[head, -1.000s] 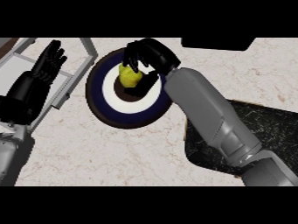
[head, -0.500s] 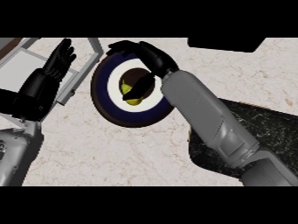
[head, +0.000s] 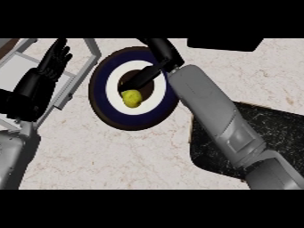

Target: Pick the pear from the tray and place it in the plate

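The small yellow pear lies on the dark brown middle of the round dark-blue plate; the right hand hangs above it, fingers released; the left hand rests open over the pale-framed tray.

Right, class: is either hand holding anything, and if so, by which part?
Nothing is held. The pear lies on the plate, just below the right hand, whose fingers do not curl round it. The left hand rests open, empty.

Your right forearm and left forearm wear smooth grey panelled shells; right hand and left hand are black.
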Controlling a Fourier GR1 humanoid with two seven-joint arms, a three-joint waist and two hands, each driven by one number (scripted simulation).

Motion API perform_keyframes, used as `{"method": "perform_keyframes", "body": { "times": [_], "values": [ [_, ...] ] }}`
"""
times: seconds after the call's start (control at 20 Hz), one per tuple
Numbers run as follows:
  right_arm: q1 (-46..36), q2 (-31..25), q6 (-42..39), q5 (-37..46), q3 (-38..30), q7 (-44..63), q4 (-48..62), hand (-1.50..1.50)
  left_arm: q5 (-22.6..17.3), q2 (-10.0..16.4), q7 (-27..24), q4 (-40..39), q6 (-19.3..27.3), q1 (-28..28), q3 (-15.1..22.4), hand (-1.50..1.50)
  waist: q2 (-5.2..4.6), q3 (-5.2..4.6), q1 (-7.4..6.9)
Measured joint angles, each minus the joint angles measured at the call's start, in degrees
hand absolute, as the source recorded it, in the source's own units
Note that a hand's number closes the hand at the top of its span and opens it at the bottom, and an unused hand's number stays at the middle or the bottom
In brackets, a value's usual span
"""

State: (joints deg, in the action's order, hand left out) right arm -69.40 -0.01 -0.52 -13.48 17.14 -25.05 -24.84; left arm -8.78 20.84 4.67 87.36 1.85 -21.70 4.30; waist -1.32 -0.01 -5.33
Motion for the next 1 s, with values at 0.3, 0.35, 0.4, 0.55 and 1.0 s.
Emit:
{"method": "perform_keyframes", "body": {
  "times": [0.3,0.35,0.4,0.55,1.0],
  "values": [
    [-1.2,-2.4,-5.0,-3.7,-5.5,-3.3,6.6,-1.5,0.4,0.0,0.7,1.4,0.4,1.2,-0.7,0.0,0.05,0.02,1.37],
    [-1.1,-3.4,-6.4,-4.2,-6.3,-4.0,7.4,-1.5,0.4,0.2,1.0,1.6,0.3,1.2,-0.9,0.0,0.05,0.02,1.53],
    [-0.9,-4.3,-7.6,-4.5,-7.1,-4.8,8.5,-1.5,0.4,-0.1,0.7,1.6,0.4,1.5,-0.8,0.0,-0.05,0.03,1.49],
    [-0.2,-7.0,-11.2,-5.1,-8.6,-7.4,11.0,-1.5,0.4,0.1,0.4,2.0,0.1,1.9,-1.3,0.0,-0.19,0.05,1.5],
    [2.1,-16.3,-21.2,-3.3,-9.3,-15.0,15.9,-1.5,1.0,-0.7,0.4,3.5,-0.1,2.5,-0.8,0.0,-0.75,0.13,0.64]
  ]
}}
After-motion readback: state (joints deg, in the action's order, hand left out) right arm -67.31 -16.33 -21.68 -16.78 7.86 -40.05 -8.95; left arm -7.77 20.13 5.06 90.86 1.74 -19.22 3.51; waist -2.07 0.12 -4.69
